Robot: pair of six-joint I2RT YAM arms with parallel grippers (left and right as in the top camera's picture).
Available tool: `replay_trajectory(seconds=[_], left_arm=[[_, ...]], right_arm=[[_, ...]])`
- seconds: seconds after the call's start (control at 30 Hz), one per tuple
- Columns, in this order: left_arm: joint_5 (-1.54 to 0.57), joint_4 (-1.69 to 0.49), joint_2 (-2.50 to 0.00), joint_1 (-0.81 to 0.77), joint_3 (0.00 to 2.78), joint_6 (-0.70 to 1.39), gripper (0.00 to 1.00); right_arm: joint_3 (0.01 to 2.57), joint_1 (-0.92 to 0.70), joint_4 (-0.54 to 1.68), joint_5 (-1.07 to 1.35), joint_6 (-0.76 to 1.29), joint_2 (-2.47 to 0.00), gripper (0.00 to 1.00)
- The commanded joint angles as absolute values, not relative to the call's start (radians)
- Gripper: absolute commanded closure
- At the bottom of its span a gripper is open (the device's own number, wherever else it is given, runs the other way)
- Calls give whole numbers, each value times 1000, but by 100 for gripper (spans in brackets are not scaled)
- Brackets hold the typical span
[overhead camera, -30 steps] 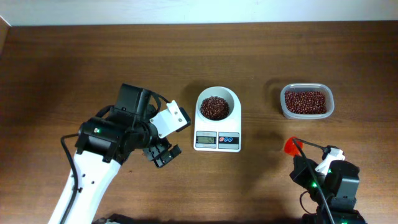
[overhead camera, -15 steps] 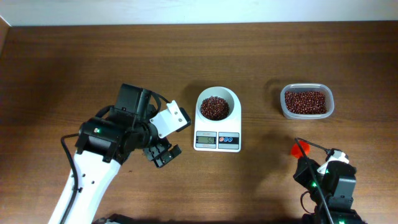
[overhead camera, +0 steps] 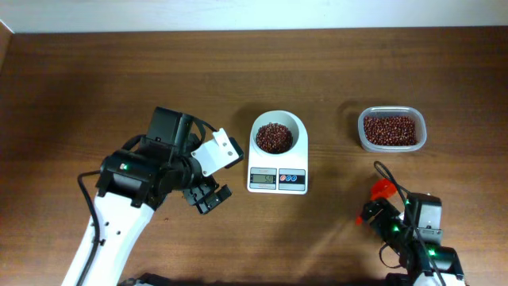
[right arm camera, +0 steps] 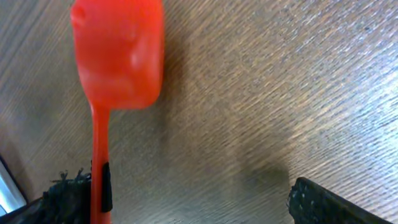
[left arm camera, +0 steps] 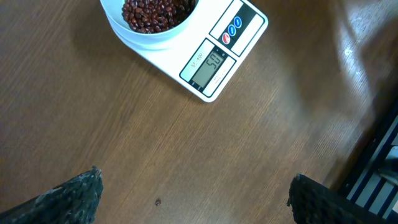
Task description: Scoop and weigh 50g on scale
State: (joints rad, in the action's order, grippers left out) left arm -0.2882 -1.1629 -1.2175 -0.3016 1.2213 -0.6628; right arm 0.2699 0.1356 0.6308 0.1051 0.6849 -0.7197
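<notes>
Scale: centre of the bench, unmoved since a second ago. Right pincer: a second ago closed on the red scoop, now spread wide. I see the scoop not yet flat on the bench, its handle resting against one finger, and the arm has shifted slightly. Left pincer: wide open as before, empty, hovering near-left of the scale. Bowl on the scale: part-filled with red beans. Clear tub, far right: more red beans. The scale's long axis runs far-to-near, with the bowl at the far end and the display and buttons toward the robot.
</notes>
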Motion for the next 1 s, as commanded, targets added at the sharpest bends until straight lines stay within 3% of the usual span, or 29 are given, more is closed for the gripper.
replay_trajectory(seconds=[0.0, 0.13, 0.3, 0.43, 0.57, 0.8, 0.97], left_arm=[[-292, -1161, -1214, -298, 1230, -678, 1], [-292, -1161, -1214, -298, 1230, -678, 1], [-292, -1161, -1214, -298, 1230, -678, 1], [-292, -1161, -1214, -298, 1230, -678, 1], [-292, -1161, -1214, -298, 1230, -678, 1], [-292, -1161, -1214, -298, 1230, -678, 1], [-292, -1161, -1214, -298, 1230, -678, 1]], right_arm=[[333, 131, 624, 112, 701, -720, 1], [386, 131, 590, 167, 700, -720, 1], [387, 131, 359, 603, 584, -720, 1], [387, 131, 400, 581, 577, -720, 1], [387, 128, 448, 571, 395, -690, 1], [346, 34, 469, 281, 265, -210, 1], [336, 7, 469, 160, 265, -74, 1]])
